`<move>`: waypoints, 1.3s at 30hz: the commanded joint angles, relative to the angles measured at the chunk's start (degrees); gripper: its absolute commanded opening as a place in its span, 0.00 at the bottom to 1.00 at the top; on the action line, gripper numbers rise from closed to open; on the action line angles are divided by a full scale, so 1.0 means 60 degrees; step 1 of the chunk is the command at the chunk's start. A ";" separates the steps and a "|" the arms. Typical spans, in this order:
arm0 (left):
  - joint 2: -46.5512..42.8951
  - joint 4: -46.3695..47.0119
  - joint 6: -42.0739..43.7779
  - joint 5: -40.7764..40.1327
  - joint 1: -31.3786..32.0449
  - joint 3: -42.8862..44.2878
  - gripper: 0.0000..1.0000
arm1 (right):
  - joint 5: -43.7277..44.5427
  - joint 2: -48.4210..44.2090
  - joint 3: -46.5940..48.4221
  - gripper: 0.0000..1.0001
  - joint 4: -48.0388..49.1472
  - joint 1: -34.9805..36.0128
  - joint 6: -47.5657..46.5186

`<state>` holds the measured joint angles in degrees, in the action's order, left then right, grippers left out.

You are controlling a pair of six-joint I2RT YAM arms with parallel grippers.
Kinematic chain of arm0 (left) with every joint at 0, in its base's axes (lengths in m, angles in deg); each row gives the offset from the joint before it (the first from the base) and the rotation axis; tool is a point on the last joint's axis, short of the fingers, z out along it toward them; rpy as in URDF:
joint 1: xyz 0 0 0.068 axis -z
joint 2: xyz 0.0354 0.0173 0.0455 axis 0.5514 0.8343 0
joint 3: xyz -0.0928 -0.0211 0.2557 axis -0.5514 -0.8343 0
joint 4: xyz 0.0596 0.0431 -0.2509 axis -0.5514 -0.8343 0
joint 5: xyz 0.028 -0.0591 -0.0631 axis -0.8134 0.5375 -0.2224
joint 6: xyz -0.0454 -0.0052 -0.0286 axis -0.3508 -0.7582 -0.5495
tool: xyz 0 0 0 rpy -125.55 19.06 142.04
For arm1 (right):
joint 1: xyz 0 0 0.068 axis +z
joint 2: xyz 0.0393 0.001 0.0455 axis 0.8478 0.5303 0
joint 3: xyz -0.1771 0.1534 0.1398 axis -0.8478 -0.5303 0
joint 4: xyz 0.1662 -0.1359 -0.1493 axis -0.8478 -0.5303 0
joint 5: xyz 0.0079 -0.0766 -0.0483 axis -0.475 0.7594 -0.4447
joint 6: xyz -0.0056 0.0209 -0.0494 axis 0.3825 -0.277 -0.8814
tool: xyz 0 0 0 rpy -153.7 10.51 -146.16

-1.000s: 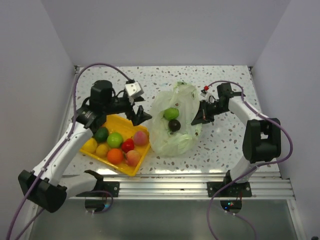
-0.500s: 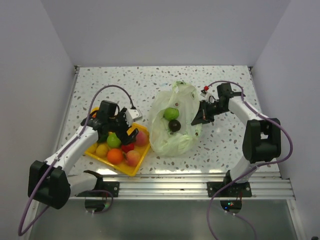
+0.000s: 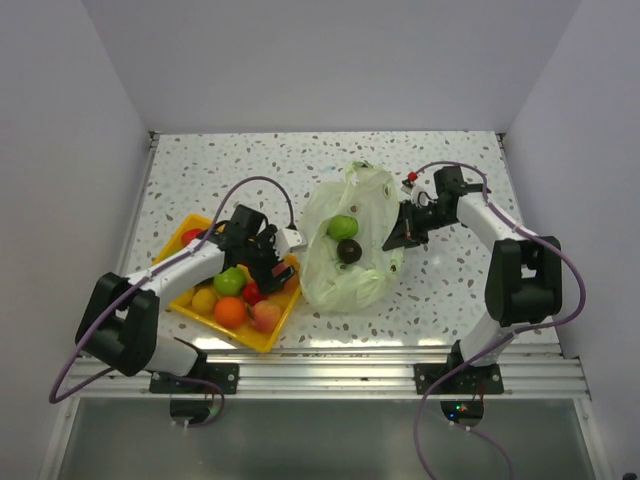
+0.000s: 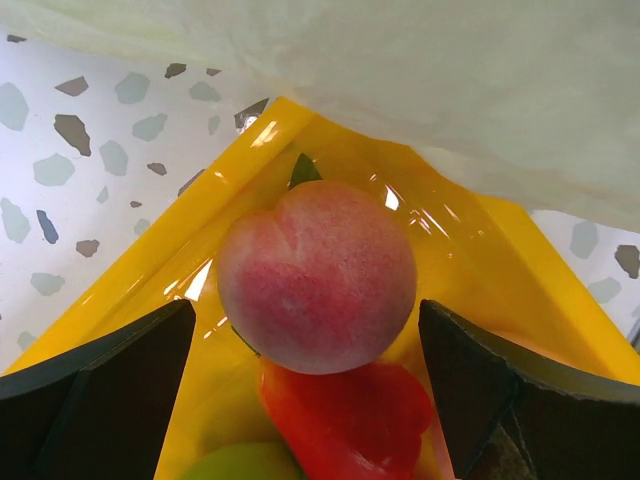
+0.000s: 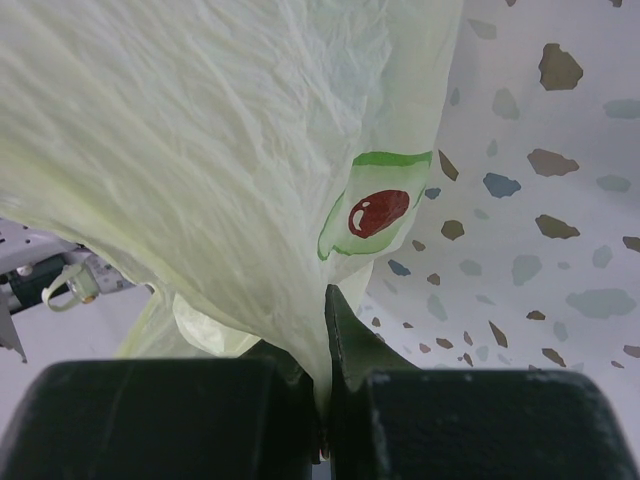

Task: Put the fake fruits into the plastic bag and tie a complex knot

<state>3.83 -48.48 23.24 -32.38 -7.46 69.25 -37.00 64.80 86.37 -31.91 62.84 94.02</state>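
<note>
Left fingers [image 4: 110, 390] stand wide apart, flanking a pink peach [image 4: 316, 275] in the yellow tray [image 3: 258, 342] without touching it. A red fruit [image 4: 350, 420] lies against the peach, with green, orange and yellow ones nearby. The plastic bag [image 3: 350, 285], just beside the tray on the counter [image 3: 230, 170], holds a green fruit [image 3: 343, 227] and a dark one [image 3: 349, 251]. Right fingers [image 5: 150, 420] are pinched tight on the bag's edge.
</note>
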 commanded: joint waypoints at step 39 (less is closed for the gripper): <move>0.0330 0.0056 -0.2643 0.1375 0.2872 0.6103 0.38 | -0.0069 0.0175 0.0410 0.00 -0.0057 0.0112 -0.0109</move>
<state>2.32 -52.26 11.37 -22.28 7.60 103.02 -37.02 66.03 86.87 -32.10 63.23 93.98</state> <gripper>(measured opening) 0.805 0.010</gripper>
